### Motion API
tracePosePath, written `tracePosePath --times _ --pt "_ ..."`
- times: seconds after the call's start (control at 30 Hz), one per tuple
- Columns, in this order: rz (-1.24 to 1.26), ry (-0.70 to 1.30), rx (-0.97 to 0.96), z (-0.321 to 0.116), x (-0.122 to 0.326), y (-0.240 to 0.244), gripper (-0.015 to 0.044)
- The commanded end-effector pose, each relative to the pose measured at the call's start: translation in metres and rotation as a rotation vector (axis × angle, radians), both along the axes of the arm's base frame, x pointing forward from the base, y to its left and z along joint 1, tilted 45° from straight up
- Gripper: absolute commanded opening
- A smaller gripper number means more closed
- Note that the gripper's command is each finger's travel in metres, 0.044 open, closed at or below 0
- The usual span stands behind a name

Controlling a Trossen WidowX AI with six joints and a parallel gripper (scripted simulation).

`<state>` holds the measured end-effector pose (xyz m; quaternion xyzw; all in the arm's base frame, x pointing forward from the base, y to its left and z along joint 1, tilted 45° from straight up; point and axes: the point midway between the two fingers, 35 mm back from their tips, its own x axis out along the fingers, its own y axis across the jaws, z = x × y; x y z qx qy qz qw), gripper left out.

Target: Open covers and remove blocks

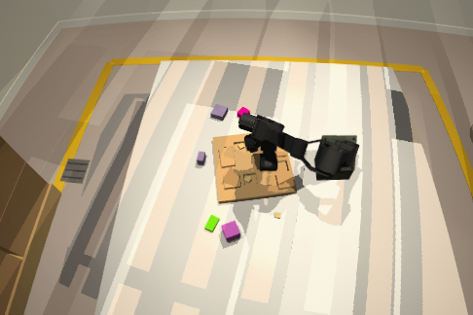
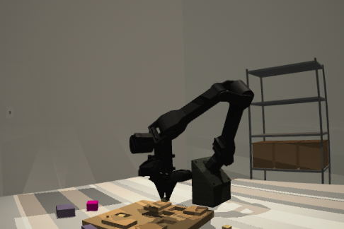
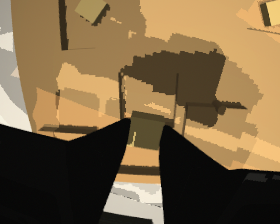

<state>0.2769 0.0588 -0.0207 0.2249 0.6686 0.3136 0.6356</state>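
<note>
My gripper (image 2: 165,198) (image 3: 145,128) is shut on a small olive-yellow block (image 3: 145,135), held just above the wooden puzzle board (image 1: 234,196) (image 2: 97,220) (image 3: 165,22). In the top view the arm hides the fingertips and part of the board. A yellowish block (image 1: 247,179) (image 3: 92,11) shows in the board, and another (image 1: 240,146) lies near its far edge. Wooden covers such as this panel (image 1: 227,157) share the board's colour, and striped shadows make their positions hard to tell. A small yellow block (image 1: 277,215) (image 2: 226,226) rests on the table beside the board.
On the table around the board lie a grey-purple block (image 1: 219,112) (image 2: 65,210), a pink block (image 1: 243,110) (image 2: 92,205), a small purple block (image 1: 200,157), a green block (image 1: 211,223) and a magenta block (image 1: 231,230). The arm's base (image 2: 211,184) stands beside the board.
</note>
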Motion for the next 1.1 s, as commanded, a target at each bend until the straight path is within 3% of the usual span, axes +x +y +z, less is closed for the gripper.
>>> tracePosePath --times 0.0,0.43,1.07 --pt "0.0 -0.019 -0.006 0.009 0.005 -0.008 0.008" --pt "0.0 -0.019 -0.006 0.031 0.006 -0.027 0.008" --pt "-0.002 -0.018 -0.029 0.083 -0.015 0.02 0.008"
